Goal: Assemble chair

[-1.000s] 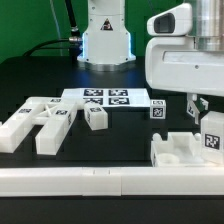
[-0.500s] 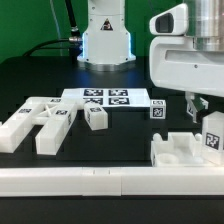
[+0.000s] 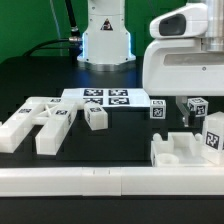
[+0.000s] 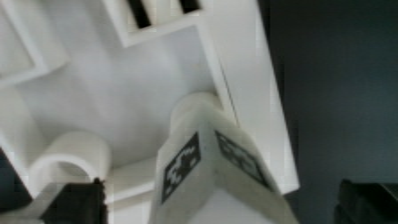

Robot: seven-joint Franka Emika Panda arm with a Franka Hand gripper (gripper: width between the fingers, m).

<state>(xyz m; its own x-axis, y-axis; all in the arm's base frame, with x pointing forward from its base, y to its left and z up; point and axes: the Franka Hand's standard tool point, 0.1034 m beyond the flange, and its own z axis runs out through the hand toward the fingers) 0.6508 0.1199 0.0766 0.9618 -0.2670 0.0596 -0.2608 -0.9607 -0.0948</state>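
My gripper [image 3: 205,116] hangs at the exterior view's right, open, over the blocky white seat part [image 3: 180,150]. An upright white post [image 3: 212,136] with a square tag stands at that part's right end. In the wrist view the tagged post [image 4: 222,160] rises between my two dark fingers [image 4: 71,203], with a gap on each side; the gripper [image 4: 217,208] is not touching it. The seat part [image 4: 107,90] lies below it. Another tagged piece [image 3: 197,104] shows just behind the gripper.
Several white chair parts [image 3: 35,122] lie at the exterior view's left, with a small block [image 3: 95,117] near the middle. The marker board [image 3: 105,98] lies behind them, a small tagged cube [image 3: 158,110] beside it. A white rail [image 3: 100,180] runs along the front.
The gripper hand has turned a little in place. A tagged piece behind it has come into view. The parts on the table have not moved.
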